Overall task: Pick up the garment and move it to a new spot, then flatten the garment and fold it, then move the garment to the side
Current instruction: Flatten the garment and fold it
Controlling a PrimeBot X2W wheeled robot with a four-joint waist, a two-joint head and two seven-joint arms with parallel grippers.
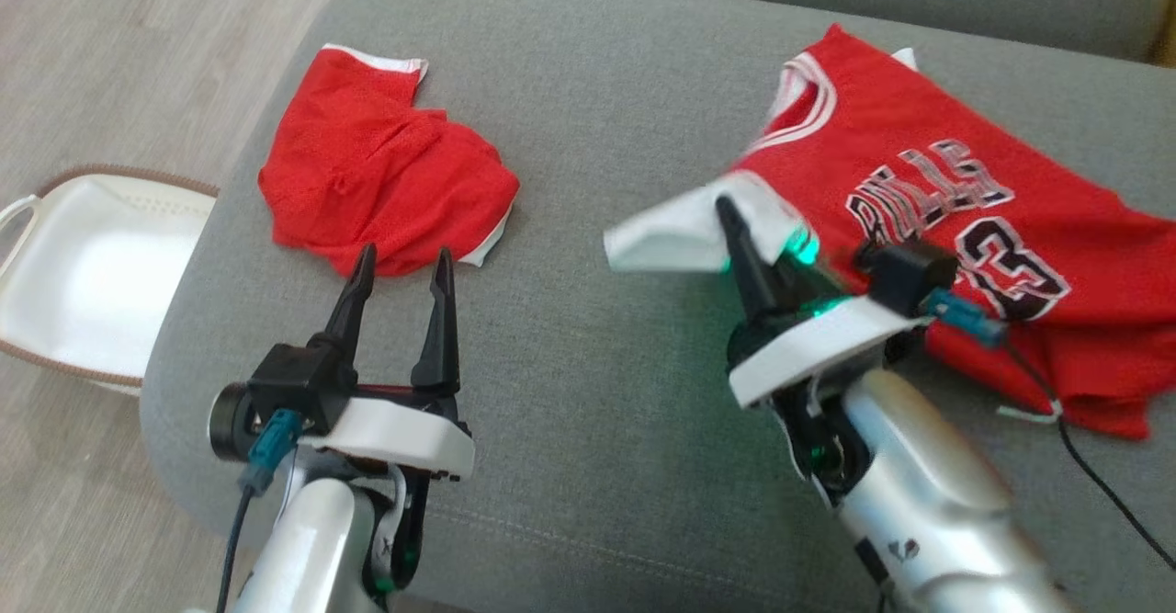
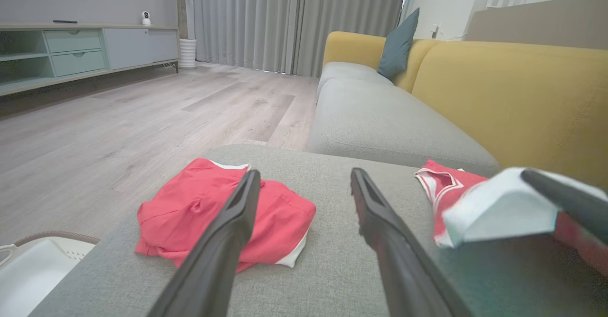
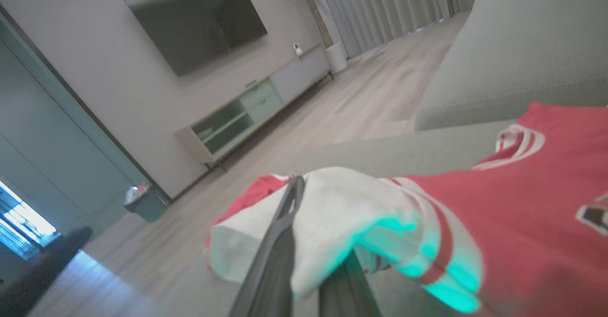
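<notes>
The garment, a red basketball jersey (image 1: pixel 965 190) with white trim and dark lettering, lies rumpled on the right of the grey cushion (image 1: pixel 588 117). My right gripper (image 1: pixel 744 227) is shut on its white sleeve (image 1: pixel 671 232), which is lifted off the cushion. The right wrist view has the white cloth (image 3: pixel 342 203) draped over my fingers (image 3: pixel 280 241), with the red body (image 3: pixel 522 203) to the right. My left gripper (image 1: pixel 405 259) stands open and holds nothing, its tips just short of a crumpled pair of red shorts (image 1: pixel 386 172). In the left wrist view the shorts (image 2: pixel 190 207) lie behind the open fingers (image 2: pixel 223 241).
A white basket (image 1: pixel 92 264) sits on the wooden floor left of the cushion. A black cable (image 1: pixel 1093 466) trails over the cushion's right side. Behind is a yellow-backed sofa (image 2: pixel 498 93) with a grey seat and a teal pillow (image 2: pixel 396 46).
</notes>
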